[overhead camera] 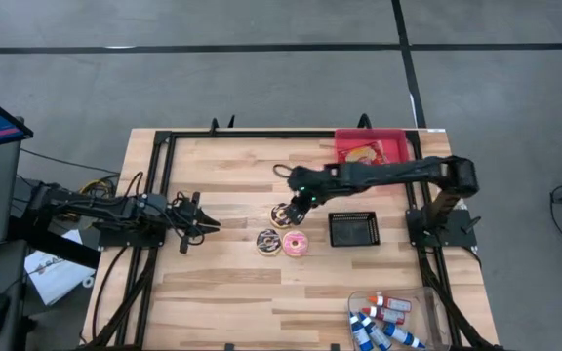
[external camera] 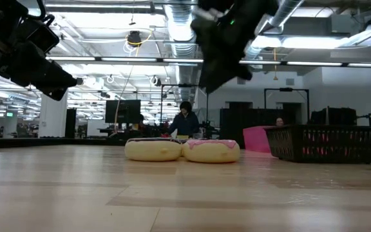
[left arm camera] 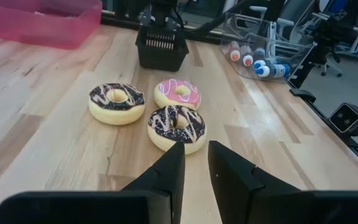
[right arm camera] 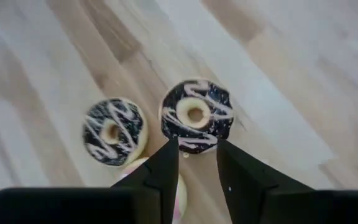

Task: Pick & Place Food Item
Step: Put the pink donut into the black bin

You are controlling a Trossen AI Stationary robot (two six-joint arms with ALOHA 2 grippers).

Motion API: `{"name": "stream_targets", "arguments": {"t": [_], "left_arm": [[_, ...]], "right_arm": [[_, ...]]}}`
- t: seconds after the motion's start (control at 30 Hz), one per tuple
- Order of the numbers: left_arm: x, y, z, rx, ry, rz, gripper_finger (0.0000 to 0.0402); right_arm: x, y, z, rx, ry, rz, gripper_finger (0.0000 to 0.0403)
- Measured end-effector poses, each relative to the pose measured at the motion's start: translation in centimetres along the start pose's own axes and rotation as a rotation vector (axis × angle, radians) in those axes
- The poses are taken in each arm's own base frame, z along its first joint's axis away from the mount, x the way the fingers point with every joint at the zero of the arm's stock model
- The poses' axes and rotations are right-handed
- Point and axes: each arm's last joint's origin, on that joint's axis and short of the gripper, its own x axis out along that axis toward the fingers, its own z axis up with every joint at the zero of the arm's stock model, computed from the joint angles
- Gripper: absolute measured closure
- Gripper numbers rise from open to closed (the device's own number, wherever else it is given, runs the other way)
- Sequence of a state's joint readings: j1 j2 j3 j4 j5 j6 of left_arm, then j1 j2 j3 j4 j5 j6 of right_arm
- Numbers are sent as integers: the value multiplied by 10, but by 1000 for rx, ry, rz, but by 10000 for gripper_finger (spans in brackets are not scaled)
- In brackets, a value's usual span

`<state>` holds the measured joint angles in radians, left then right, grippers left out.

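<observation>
Three doughnuts lie flat on the wooden table near its middle: a chocolate one [overhead camera: 283,214] [right arm camera: 196,116], a second chocolate one [overhead camera: 267,242] [right arm camera: 114,132] and a pink one [overhead camera: 296,244] [left arm camera: 178,94]. My right gripper [overhead camera: 298,203] [right arm camera: 197,152] hangs above the first chocolate doughnut, slanting down. Its fingers stand a little apart with nothing between them, and in the low view it is well above the doughnuts [external camera: 227,45]. My left gripper [overhead camera: 203,224] [left arm camera: 196,168] waits to the left of the doughnuts, near level. Its fingers are narrowly apart and hold nothing.
A black basket [overhead camera: 352,229] stands just right of the doughnuts. A pink tray [overhead camera: 388,146] at the far edge holds a flat printed packet [overhead camera: 364,153]. A clear tub [overhead camera: 427,307] of small bottles sits at the near right corner. Bare wood lies near and left of the doughnuts.
</observation>
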<state>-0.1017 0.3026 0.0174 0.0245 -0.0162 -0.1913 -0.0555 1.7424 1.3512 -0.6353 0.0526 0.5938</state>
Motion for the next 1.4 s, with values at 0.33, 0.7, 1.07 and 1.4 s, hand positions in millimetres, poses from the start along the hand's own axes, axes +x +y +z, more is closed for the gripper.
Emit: {"name": "stream_targets", "arguments": {"t": [0.33, 0.7, 1.07, 1.4], "left_arm": [[3, 0, 0, 0, 15, 0, 334], [5, 0, -2, 0, 30, 4, 334], [5, 0, -1, 0, 24, 3, 334], [5, 0, 0, 0, 16, 2, 334]], "right_arm": [[22, 17, 6, -17, 75, -100, 319], [8, 40, 13, -184, -12, 103, 320], [22, 33, 18, -215, 154, 400, 320], [25, 34, 6, -194, 317, 609, 320]]}}
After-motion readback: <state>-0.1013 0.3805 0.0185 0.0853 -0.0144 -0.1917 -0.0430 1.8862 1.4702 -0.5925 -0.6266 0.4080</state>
